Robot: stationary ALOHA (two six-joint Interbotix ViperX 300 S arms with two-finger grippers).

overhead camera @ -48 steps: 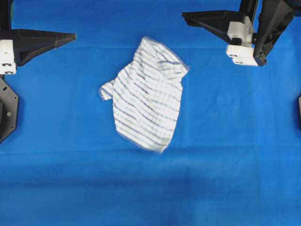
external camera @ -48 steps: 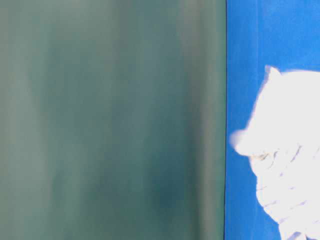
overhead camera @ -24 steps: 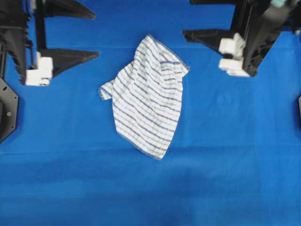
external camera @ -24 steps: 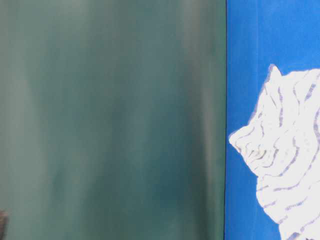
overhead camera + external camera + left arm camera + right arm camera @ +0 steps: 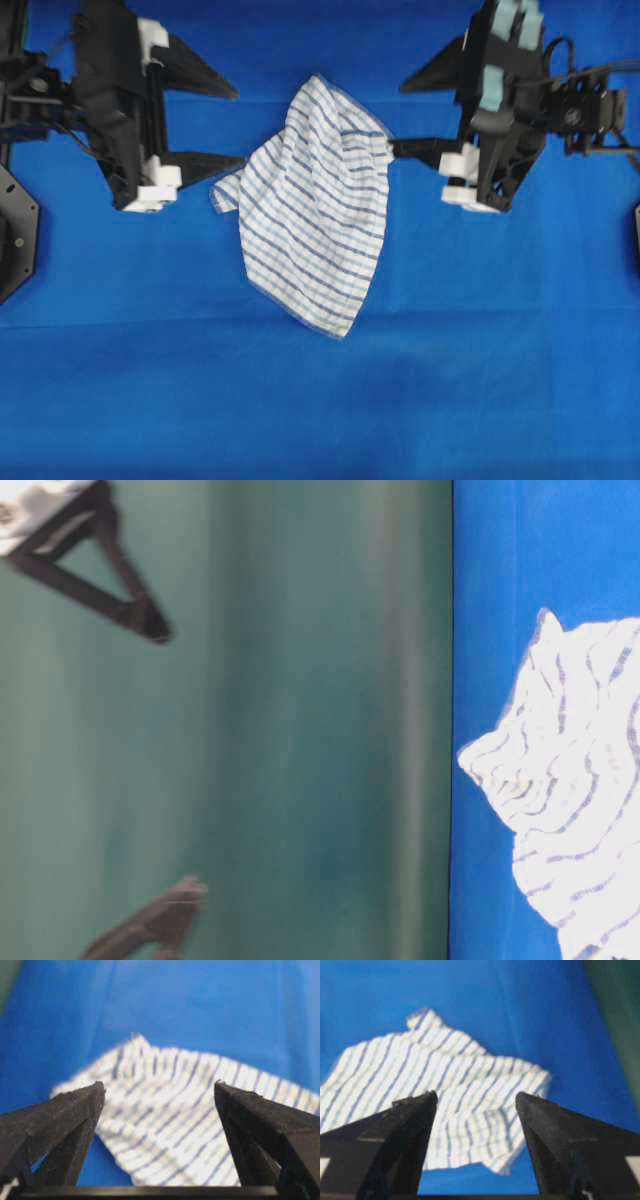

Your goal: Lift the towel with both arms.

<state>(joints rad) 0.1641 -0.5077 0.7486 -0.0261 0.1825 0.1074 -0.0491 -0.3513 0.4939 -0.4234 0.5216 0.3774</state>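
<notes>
Approach step, by the look of it: small white towel with thin blue-grey checked stripes (image 5: 315, 205) lying crumpled on blue cloth-covered counter (image 5: 480, 380), ungripped. Left black wedge-fingered tool (image 5: 233, 127) spread wide just beside towel's left corner; right black wedge-fingered tool (image 5: 408, 116) likewise spread, at its upper right edge. Best to lower both tools evenly, straddle opposite edges, pinch 2 firm folds, then raise together, level.

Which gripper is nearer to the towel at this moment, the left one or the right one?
Hard to call; both look about equally near. The left gripper sits open beside the towel at its left corner. The right gripper sits open at the upper right edge. Neither holds it.
</notes>
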